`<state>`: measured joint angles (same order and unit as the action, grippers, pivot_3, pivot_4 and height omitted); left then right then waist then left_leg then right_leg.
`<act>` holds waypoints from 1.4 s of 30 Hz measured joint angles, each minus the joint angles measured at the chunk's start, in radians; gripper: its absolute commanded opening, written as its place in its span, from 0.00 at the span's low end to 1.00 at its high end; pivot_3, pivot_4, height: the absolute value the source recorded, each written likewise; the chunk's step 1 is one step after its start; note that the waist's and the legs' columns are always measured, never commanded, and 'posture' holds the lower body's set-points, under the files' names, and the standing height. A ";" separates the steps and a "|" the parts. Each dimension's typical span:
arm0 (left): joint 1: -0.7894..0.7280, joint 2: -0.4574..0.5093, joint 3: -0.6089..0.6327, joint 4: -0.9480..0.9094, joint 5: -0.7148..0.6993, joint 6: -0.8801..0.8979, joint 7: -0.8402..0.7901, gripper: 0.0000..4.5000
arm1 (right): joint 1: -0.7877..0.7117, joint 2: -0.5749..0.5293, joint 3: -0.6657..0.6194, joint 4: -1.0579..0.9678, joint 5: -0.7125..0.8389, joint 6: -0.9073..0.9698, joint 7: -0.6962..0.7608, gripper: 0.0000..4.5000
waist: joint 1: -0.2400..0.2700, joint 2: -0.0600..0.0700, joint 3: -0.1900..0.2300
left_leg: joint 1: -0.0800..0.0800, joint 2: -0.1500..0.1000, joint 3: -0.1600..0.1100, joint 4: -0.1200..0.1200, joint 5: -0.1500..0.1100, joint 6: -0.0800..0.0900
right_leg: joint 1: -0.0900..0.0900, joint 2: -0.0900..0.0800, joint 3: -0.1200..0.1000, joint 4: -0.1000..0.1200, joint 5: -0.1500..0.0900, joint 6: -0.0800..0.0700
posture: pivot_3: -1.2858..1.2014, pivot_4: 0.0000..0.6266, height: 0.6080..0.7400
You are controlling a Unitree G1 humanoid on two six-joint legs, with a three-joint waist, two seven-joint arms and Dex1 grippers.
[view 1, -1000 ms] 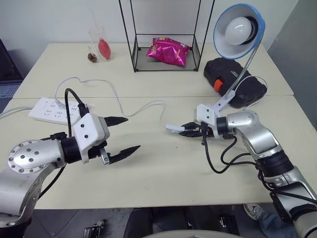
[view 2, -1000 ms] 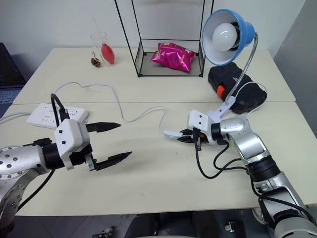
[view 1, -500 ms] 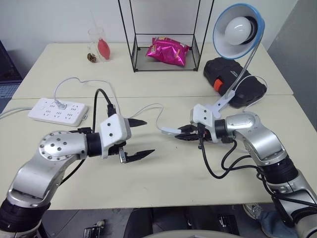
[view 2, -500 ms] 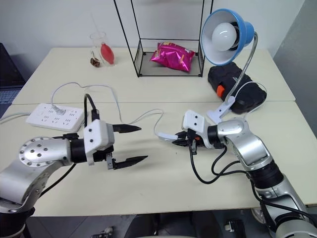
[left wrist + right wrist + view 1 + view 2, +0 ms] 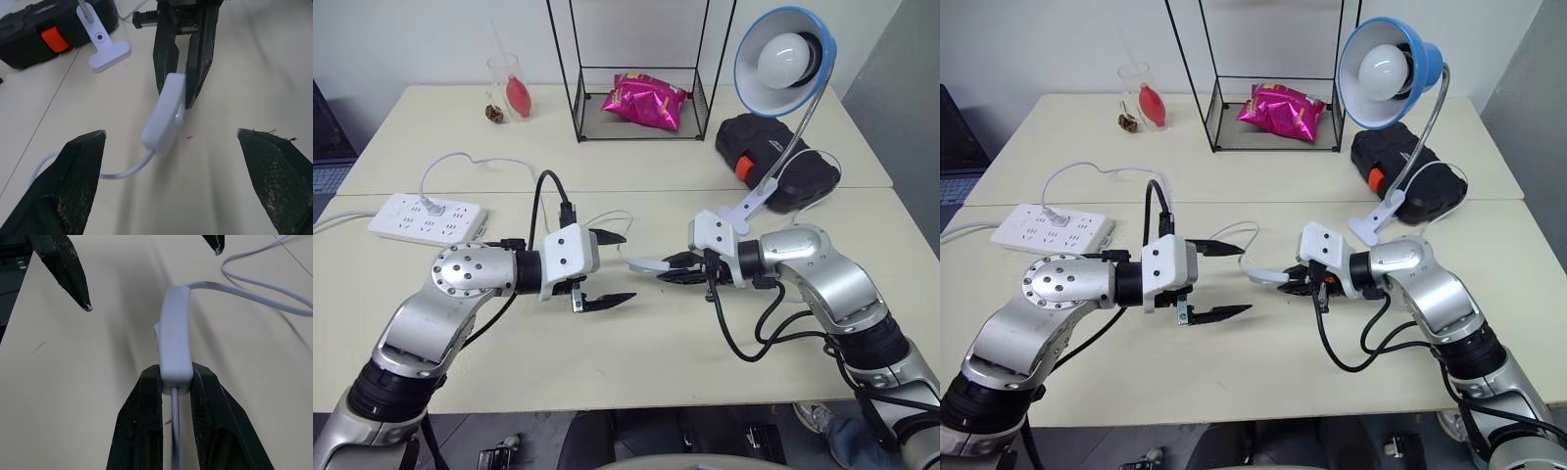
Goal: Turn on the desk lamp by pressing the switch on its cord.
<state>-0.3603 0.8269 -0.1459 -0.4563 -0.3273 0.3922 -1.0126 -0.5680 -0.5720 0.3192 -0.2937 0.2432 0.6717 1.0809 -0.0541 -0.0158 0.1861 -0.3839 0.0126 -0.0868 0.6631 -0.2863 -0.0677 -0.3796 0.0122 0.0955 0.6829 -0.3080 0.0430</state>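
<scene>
The right hand [image 5: 677, 271] is clamped on one end of the switch [image 5: 644, 262] and holds it just above the counter [image 5: 666, 343], near the front middle. The switch's long axis runs roughly level, with its free end pointing toward the left hand [image 5: 612, 266]. That hand faces it with both fingers spread wide and empty, its tips close to the free end but not touching. The left hand is therefore the one placed to do the pressing. The switch is a small white oblong block with a raised button on one side face; the cord [image 5: 607, 217] leaves its free end and loops back across the counter. The desk lamp [image 5: 780, 62] stands behind the right arm, its bulb unlit.
</scene>
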 measured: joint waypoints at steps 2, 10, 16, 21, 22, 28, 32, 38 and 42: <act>-0.022 -0.004 -0.014 0.002 0.011 0.000 -0.004 1.00 | 0.001 -0.008 0.004 -0.013 0.006 0.003 0.001 0.09 | 0.000 0.000 0.000 | 0.000 0.000 0.000 0.000 0.000 0.000 | 0.000 0.000 0.000 0.000 0.000 0.000 | 0.52 0.24 1.00; -0.048 -0.003 -0.084 0.006 0.075 -0.012 -0.038 1.00 | 0.010 -0.018 0.018 -0.036 0.013 0.004 -0.014 0.09 | -0.001 0.000 0.000 | 0.000 0.000 0.000 0.000 0.000 0.000 | 0.000 0.000 0.000 0.000 0.000 0.000 | 0.52 0.24 1.00; -0.068 -0.009 -0.089 0.040 0.104 -0.015 -0.046 1.00 | 0.030 -0.019 0.020 -0.055 0.014 0.003 -0.023 0.09 | 0.000 0.000 0.000 | 0.000 0.000 0.000 0.000 0.000 0.000 | 0.000 0.000 0.000 0.000 0.000 0.000 | 0.52 0.24 1.00; -0.080 -0.044 -0.111 0.045 0.115 -0.018 -0.046 0.96 | 0.039 -0.022 0.020 -0.064 0.013 0.003 -0.036 0.09 | 0.001 0.000 0.000 | 0.000 0.000 0.000 0.000 0.000 0.000 | 0.000 0.000 0.000 0.000 0.000 0.000 | 0.52 0.24 1.00; -0.085 -0.048 -0.113 0.045 0.116 -0.017 -0.046 0.92 | 0.039 -0.024 0.020 -0.069 0.014 0.003 -0.036 0.09 | 0.001 0.000 0.000 | 0.000 0.000 0.000 0.000 0.000 0.000 | 0.000 0.000 0.000 0.000 0.000 0.000 | 0.52 0.24 1.00; -0.101 -0.069 -0.130 0.066 0.129 -0.007 -0.047 0.67 | 0.042 -0.032 0.020 -0.085 0.014 0.002 -0.037 0.09 | 0.000 0.000 0.000 | 0.000 0.000 0.000 0.000 0.000 0.000 | 0.000 0.000 0.000 0.000 0.000 0.000 | 0.52 0.24 1.00; -0.104 -0.069 -0.130 0.078 0.131 -0.007 -0.050 0.51 | 0.042 -0.033 0.020 -0.087 0.015 0.002 -0.037 0.09 | 0.000 0.000 0.000 | 0.000 0.000 0.000 0.000 0.000 0.000 | 0.000 0.000 0.000 0.000 0.000 0.000 | 0.52 0.24 1.00; -0.104 -0.069 -0.141 0.082 0.134 -0.007 -0.070 0.26 | 0.042 -0.034 0.018 -0.089 0.014 0.004 -0.042 0.09 | 0.000 0.000 0.000 | 0.000 0.000 0.000 0.000 0.000 0.000 | 0.000 0.000 0.000 0.000 0.000 0.000 | 0.52 0.24 1.00; -0.104 -0.068 -0.144 0.092 0.136 -0.012 -0.095 0.16 | 0.039 -0.043 0.018 -0.089 0.014 0.003 -0.038 0.09 | 0.000 0.000 0.000 | 0.000 0.000 -0.001 0.000 0.000 0.000 | 0.000 0.000 0.000 0.000 0.000 0.000 | 0.52 0.24 1.00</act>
<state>-0.4639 0.7589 -0.2902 -0.3643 -0.1917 0.3797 -1.1077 -0.5288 -0.6148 0.3374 -0.3822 0.2570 0.6747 1.0430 -0.0536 -0.0159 0.1861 -0.3842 0.0124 -0.0873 0.6634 -0.2863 -0.0676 -0.3797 0.0126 0.0951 0.6832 -0.3080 0.0430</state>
